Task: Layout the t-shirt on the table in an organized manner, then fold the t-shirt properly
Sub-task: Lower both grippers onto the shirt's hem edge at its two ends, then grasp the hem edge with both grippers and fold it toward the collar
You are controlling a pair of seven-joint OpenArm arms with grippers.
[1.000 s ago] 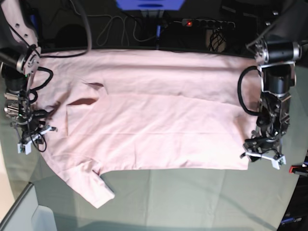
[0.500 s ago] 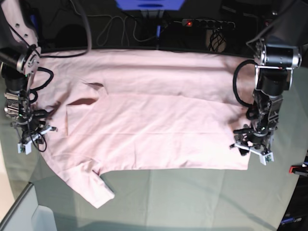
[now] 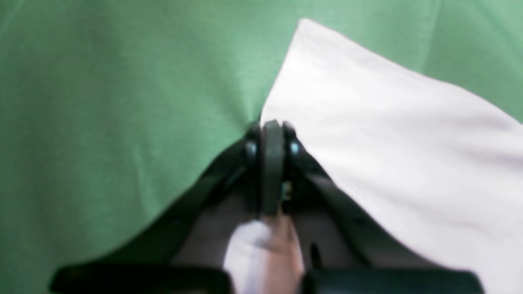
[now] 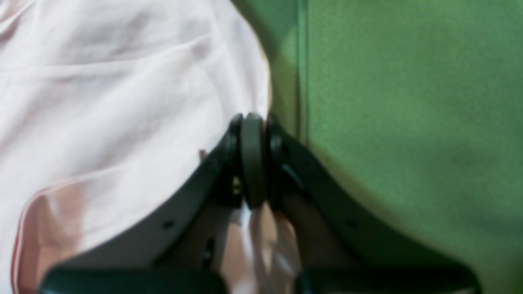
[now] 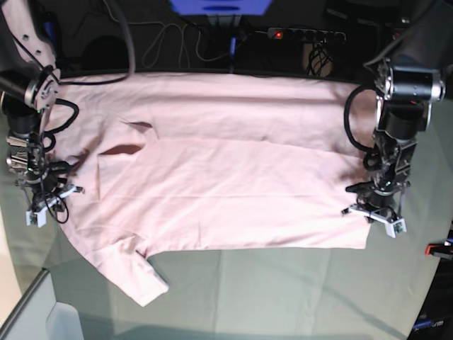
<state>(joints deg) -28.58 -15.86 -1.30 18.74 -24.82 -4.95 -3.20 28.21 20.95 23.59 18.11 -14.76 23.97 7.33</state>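
No lettering shows on your pink t-shirt [image 5: 219,170] spread across the desk [image 5: 283,297]; left fingers [image 5: 374,214] and right fingers [image 5: 42,202] are pinched closed on its blurred edges at frame right and left.

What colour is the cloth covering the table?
Green: the table looks pale grey-green in the base view and shows best, a stronger green, in the left wrist view.

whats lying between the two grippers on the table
Only the t-shirt, spread flat from the right gripper across to the left gripper; nothing else sits on it, as the base view shows.
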